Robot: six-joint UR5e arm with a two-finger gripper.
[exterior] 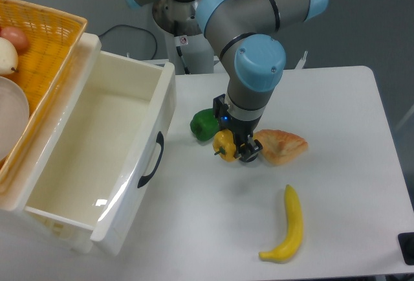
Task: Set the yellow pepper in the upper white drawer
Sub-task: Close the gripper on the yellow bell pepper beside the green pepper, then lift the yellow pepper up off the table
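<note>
At nine o'clock we are seeing an orange basket [55, 48] sitting at the far left, with some round things inside it that we cannot name for sure. Just beside it, toward the middle, the white drawer [139, 158] is standing pulled open, and we are seeing nothing inside it. Its black handle [152, 160] is pointing toward the food on the table [349, 112].

Moving toward the center, we are finding the green pepper [204, 123], and at its five o'clock the yellow pepper [224, 145] is held up above the table. It is already lifted. The gripper [240, 150] is reaching down right at the yellow pepper's three o'clock side. Its fingers are looking set close around the pepper, and they are gripping it, though the arm is hiding part of them.

At three o'clock from the gripper an orange, bread-like piece [283, 146] is lying flat. At five o'clock a banana [289, 226] is lying alone, well apart from the peppers.

We are thinking the job is only starting. The pepper is not in the drawer yet. It is still to be carried toward nine o'clock and let go over the open drawer.

We are not reading any words. A tiny sticker on the robot's base is too small to read.
</note>
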